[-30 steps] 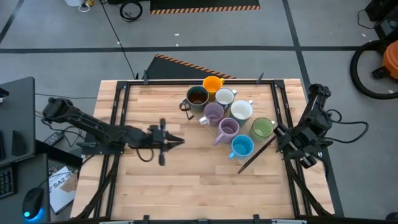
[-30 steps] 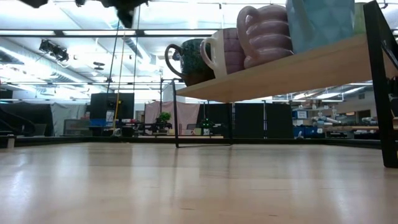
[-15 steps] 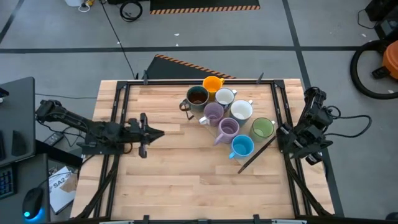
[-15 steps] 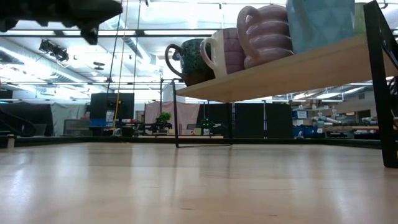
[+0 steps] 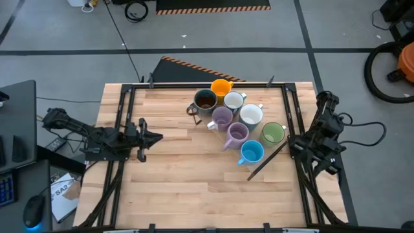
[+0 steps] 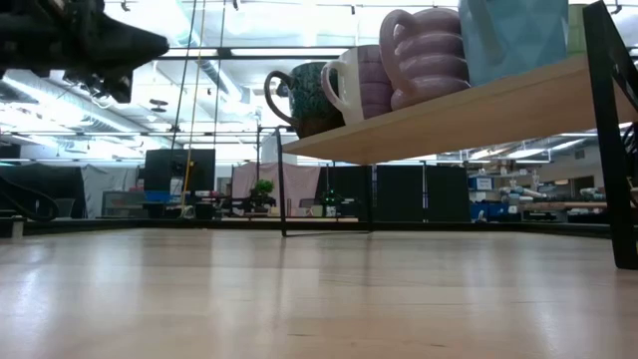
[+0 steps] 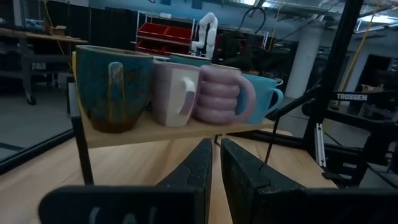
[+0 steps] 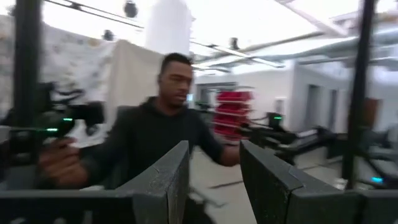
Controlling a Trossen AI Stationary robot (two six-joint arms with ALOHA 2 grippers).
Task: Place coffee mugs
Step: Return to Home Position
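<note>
Wooden worktop (image 5: 194, 188) carries a shelf (image 6: 449, 115) holding eight coffee mugs (image 5: 239, 133). Left of the shelf, the left hand (image 7: 216, 144) is pressed nearly together. Right of it, the right hand (image 8: 214, 149) is spread.

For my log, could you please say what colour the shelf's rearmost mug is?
Orange; this small round handled mug shows best in the high view.

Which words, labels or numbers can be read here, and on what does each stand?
"TROSSEN": on a dark plate behind the shelf, in the left wrist view.
Print on the white box beside the table: too small to read.
The coffee mugs show no text.
</note>
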